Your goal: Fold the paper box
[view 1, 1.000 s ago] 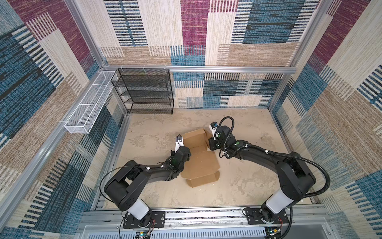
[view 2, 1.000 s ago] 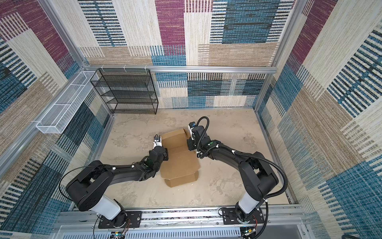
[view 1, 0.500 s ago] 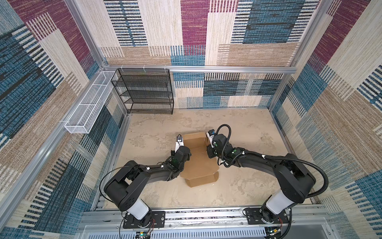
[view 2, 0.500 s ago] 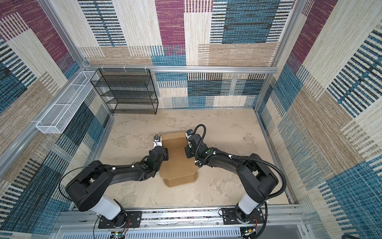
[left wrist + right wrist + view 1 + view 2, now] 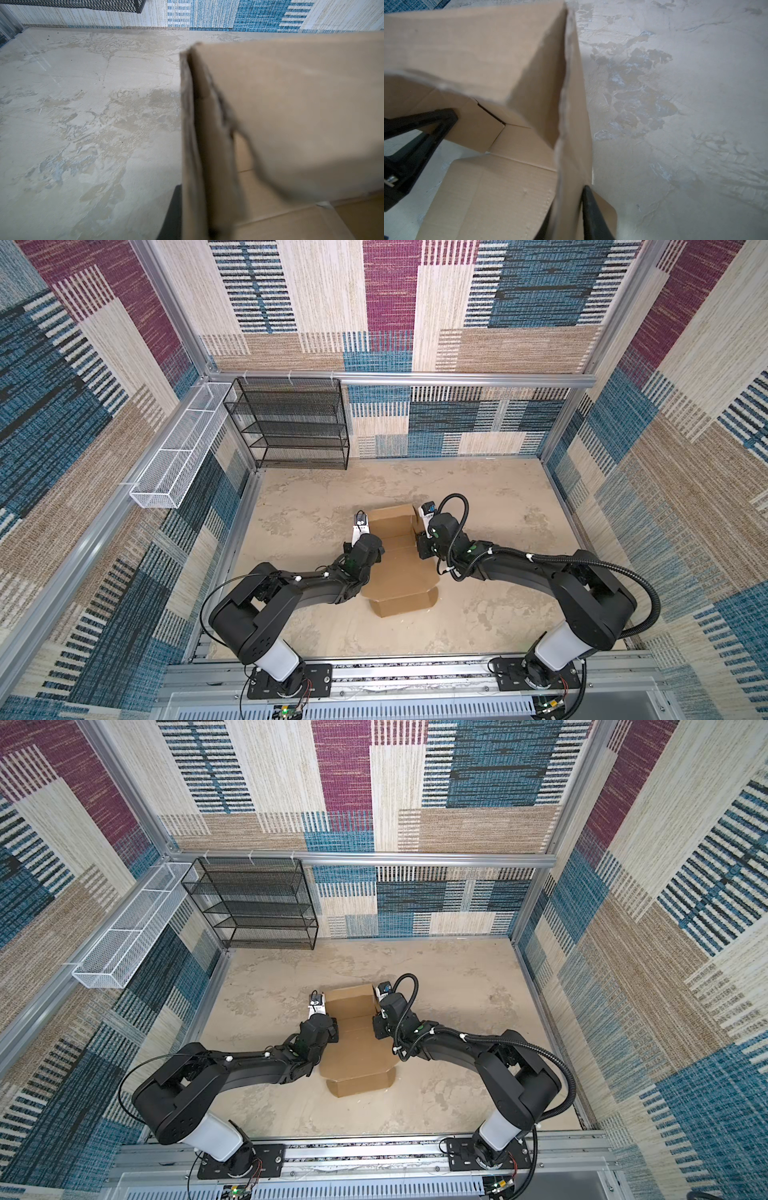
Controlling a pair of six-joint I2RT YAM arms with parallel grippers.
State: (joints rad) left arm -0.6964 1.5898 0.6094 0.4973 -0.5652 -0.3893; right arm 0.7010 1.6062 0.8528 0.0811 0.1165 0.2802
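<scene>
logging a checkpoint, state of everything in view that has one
paper box: half folded, back and side walls up, front flap lying flat
left end effector: shut on the box's left wall
right end effector: astride the right wall, grip unclear
black mesh shelf: standing upright at the back
white wire basket: hung up at the left side

Both top views are bright, evenly lit from overhead and sharp, with frame posts (image 5: 172, 310) bowing outward toward ten and two o'clock. The arms (image 5: 316, 585) cast soft shadows on the table (image 5: 498, 614). In both wrist views the near cardboard of the paper box (image 5: 291, 104) is blurred.
</scene>
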